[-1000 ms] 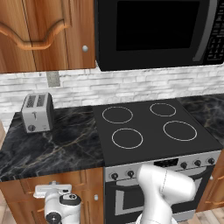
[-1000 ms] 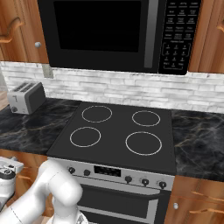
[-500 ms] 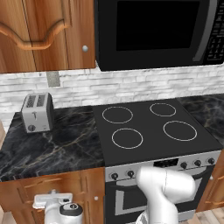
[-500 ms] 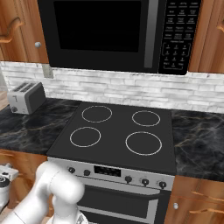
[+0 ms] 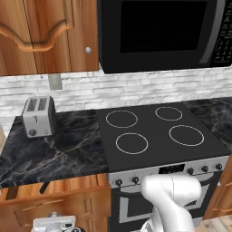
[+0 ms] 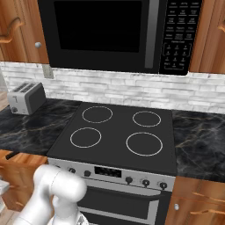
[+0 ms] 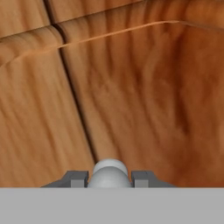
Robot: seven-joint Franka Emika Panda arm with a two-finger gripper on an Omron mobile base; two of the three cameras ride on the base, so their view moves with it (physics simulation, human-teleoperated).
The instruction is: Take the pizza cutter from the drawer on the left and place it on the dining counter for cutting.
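Because the two dark fingertips (image 7: 78,179) sit on either side of the small round silver knob (image 7: 109,173) with no gap showing, the gripper (image 7: 109,180) reads as pinched shut on that knob, a hold that makes sense only for pulling the drawer (image 7: 131,96) out. Beyond the fingers, the hand view looks straight at warm-brown panelled wood with a dark seam running down it and a moulded edge above, so the hand is pressed close to the drawer front. From the left base view the white hand (image 5: 53,224) sits low at the bottom edge, in front of the wooden cabinets under the narrow black marble worktop (image 5: 68,147), where a toaster (image 5: 39,116) stands to the left of the black stove (image 5: 158,133). A strip of open wood (image 5: 54,186) shows just beneath the worktop's edge there, with a small dark shape at its left; I judge the drawer to be partly out, though I cannot tell what lies inside. No pizza cutter can be made out, so it is presumably inside the drawer, and nothing has reached the dining counter yet.
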